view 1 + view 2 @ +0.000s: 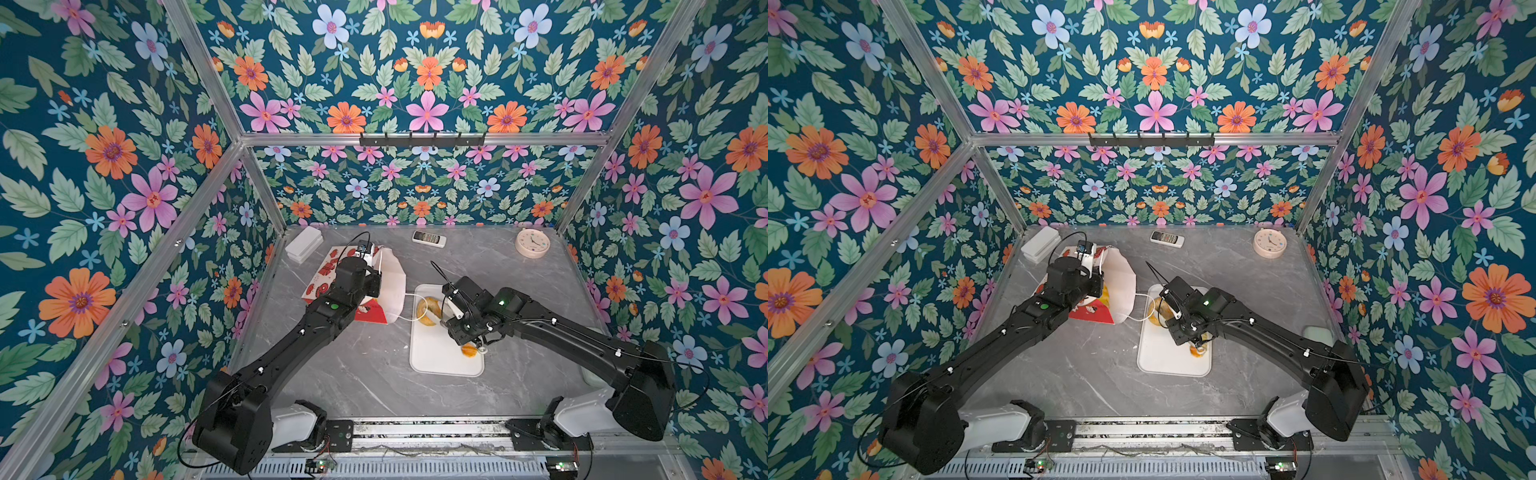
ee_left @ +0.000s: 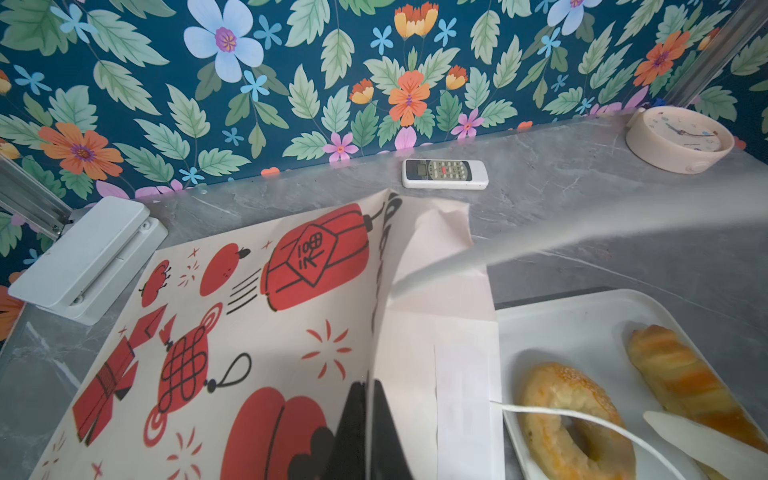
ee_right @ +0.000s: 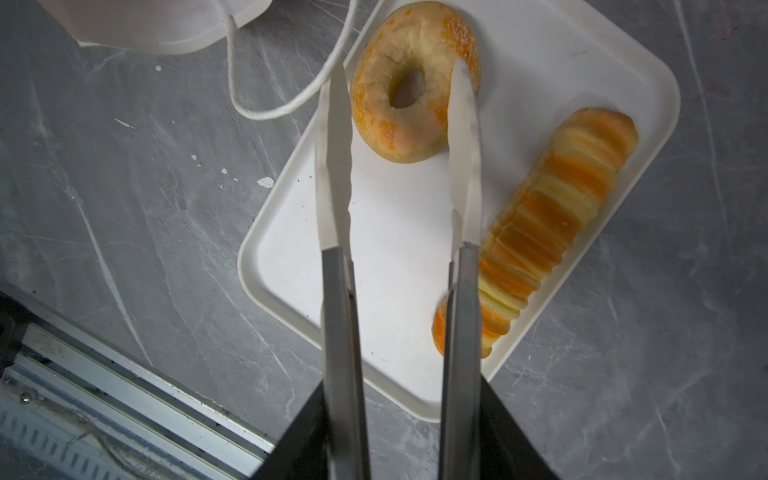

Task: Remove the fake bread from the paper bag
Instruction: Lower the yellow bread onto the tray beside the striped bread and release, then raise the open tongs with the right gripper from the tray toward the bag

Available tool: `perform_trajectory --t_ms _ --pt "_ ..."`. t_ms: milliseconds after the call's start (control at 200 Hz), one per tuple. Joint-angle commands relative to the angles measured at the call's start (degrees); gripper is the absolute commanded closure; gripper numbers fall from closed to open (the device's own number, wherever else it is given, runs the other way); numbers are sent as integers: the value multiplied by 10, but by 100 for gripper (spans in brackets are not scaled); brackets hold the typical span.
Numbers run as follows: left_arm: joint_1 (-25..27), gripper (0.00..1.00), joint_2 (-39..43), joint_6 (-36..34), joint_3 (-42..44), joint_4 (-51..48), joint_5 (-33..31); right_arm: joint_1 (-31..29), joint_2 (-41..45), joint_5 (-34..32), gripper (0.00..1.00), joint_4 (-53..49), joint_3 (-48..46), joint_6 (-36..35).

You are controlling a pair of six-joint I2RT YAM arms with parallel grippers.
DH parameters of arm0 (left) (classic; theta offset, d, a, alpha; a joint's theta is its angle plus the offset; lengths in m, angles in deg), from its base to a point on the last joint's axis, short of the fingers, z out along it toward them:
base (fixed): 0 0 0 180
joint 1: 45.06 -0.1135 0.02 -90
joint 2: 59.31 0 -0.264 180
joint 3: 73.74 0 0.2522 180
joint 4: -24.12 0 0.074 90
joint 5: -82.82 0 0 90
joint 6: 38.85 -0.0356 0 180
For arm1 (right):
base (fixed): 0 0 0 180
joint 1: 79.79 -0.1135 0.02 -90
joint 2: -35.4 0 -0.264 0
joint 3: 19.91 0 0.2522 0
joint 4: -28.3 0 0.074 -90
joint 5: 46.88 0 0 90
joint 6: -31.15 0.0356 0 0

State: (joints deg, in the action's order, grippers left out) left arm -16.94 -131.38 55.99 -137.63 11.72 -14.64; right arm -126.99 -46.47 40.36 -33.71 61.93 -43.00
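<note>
Two pieces out, bagel (image 3: pixel 374 120) and ridged loaf (image 3: pixel 561 199) on tray (image 3: pixel 374 249), rest likely inside paper bag (image 2: pixel 270 332) at tray's 10 o'clock, my left gripper (image 2: pixel 368 432) pinching its rim, my right gripper (image 3: pixel 401 432) clamping spread, empty tongs (image 3: pixel 336 291).

paper bag (image 1: pixel 392 286): white with red prints, lying on its side on the surface just beside the tray (image 3: pixel 374 232), cord handle looping over the tray's corner | ring bagel (image 3: pixel 374 108): golden, lying flat on the tray | ridged loaf (image 3: pixel 557 208): orange-striped, lying alongside the bagel, not touching
</note>
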Motion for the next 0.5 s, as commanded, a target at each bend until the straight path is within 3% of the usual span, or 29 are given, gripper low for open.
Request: perform_trajectory --t_ms 0,275,495 --pt "-3 100 6 12 1 28 -18 0 -1 33 52 42 0 -7" --pt "-6 100 18 15 10 37 -62 0 -53 76 54 83 -20 12" --pt "-10 100 23 17 15 43 -67 13 -66 54 55 94 -41 28"
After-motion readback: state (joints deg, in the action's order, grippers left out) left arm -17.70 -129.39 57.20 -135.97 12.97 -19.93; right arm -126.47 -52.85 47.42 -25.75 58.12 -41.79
